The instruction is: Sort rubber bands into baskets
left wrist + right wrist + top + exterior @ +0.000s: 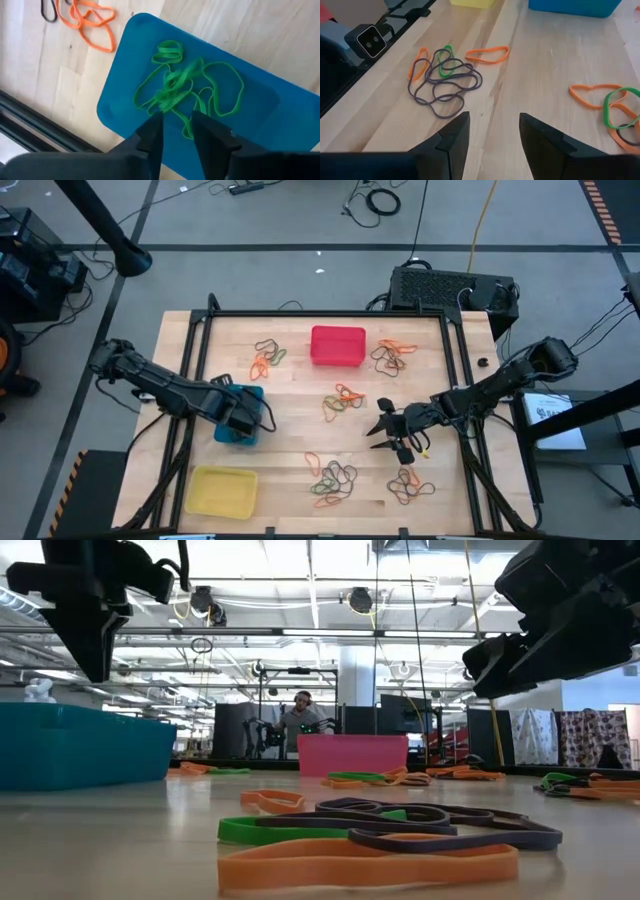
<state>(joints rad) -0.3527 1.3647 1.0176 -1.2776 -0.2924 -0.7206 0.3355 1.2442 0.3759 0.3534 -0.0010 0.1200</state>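
Note:
My left gripper hangs open above the blue basket, fingers pointing down. Green rubber bands lie tangled on the basket's floor just below the fingertips, and I see no hold on them. My right gripper is open with nothing between its fingers, above the bare table right of centre. The red basket stands at the far middle and the yellow basket at the near left. Mixed orange, green and dark rubber bands lie in loose heaps on the table.
Band heaps lie at the far left, far right, centre and near right. A dark frame borders the wooden table. A small camera sits at the near edge. A person sits far behind the table.

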